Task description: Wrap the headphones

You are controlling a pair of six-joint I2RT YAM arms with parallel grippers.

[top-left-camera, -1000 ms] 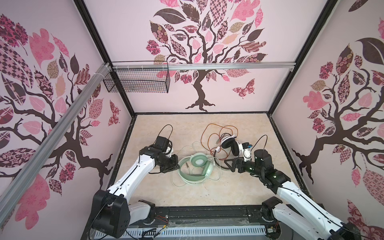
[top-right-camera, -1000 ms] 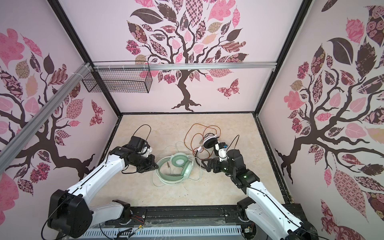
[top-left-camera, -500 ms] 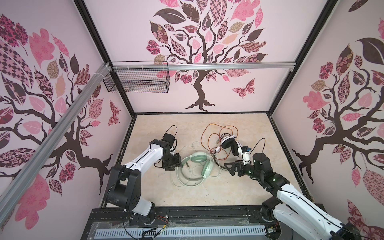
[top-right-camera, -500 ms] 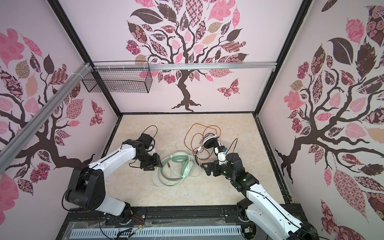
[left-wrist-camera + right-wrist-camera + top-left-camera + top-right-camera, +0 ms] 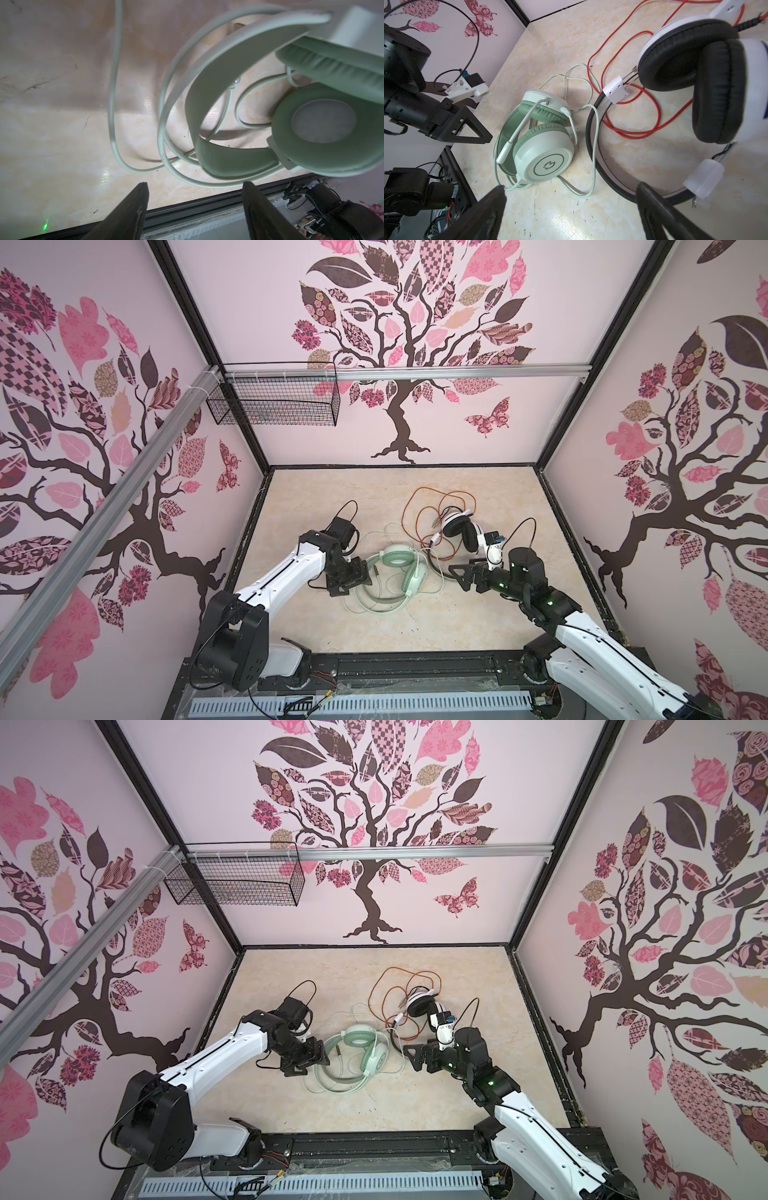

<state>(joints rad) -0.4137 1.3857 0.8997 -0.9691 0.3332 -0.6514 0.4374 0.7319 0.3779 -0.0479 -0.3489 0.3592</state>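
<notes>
Pink tree-patterned walls enclose a beige marbled tabletop (image 5: 324,497), on which both pairs are laid. The mint-green headphones (image 5: 397,559) are found at the middle, between the two arms. The white headphones (image 5: 457,529) with black pads are set farther and to the right, amid loops of their orange-red cord (image 5: 633,137).

The left end effector (image 5: 362,577) is held spread and empty, just left of the mint pair's headband (image 5: 199,99), and the pale cord (image 5: 111,104) is looped on the tabletop directly ahead of its jaws. The right end effector (image 5: 458,577) is likewise spread wide with nothing pinched, near the right side of the mint cups.

The mint pair's length is judged to run from near left to far right, so the loose pale cord is more readily reached by the left arm.
</notes>
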